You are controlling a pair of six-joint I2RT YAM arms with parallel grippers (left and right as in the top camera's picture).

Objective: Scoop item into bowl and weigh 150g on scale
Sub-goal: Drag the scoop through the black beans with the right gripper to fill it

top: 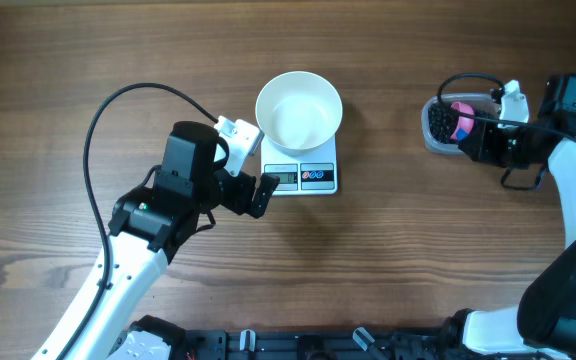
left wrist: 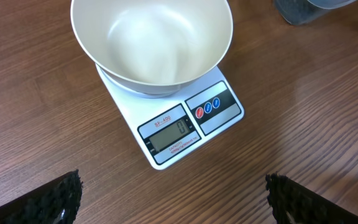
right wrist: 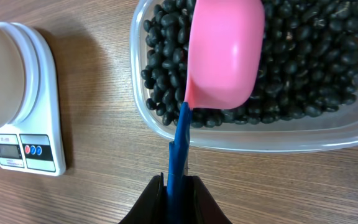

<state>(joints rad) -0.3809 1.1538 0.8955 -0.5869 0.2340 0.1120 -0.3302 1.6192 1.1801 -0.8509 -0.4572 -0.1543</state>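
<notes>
**Scoop over the beans, bowl waiting empty**

The black beans are lying in a loose heap just ahead of the right tool, filling the clear plastic tub beyond its fingertips. None are showing in the bowl: it is sitting white and bare on the scale, well apart from this tool, across the worktop. The display is reading zero.

So this looks like the very first scoop being drawn. The right tool is pinching nearly shut on the thin blue handle of a pink scoop, which is reaching out in front of it over the heap. The cup is showing its rounded back to the wrist camera, so whether it is loaded, I cannot tell.

The left tool is hanging wide open and holding nothing, with the scale and bowl directly ahead of it, close but not touching.

Next, I would say, the cup needs to be dug into the heap and turned mouth-up, then lifted level clear of the tub wall. The carry is crossing open worktop, so any tilt is risking beans rolling away. The tip has to land over the middle of the bowl, gently, without nudging it on the scale. Later portions will be needing smaller pours as the reading is nearing the target.
</notes>
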